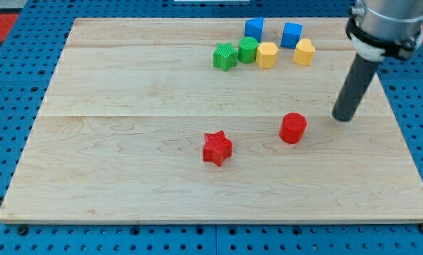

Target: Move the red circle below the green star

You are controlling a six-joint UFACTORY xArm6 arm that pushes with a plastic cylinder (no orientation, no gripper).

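The red circle [292, 128] lies on the wooden board [126, 142], right of centre. The green star [225, 56] sits near the view's top, well above and left of the red circle. My tip [344, 117] stands on the board to the right of the red circle and slightly above it, a short gap apart and not touching. The rod rises from the tip to the arm's body at the view's top right.
A green circle [248, 49] touches the green star's right side. Two yellow blocks [267, 54] [305, 52] and two blue blocks [254, 30] [291, 34] cluster beside it. A red star [217, 148] lies left of the red circle.
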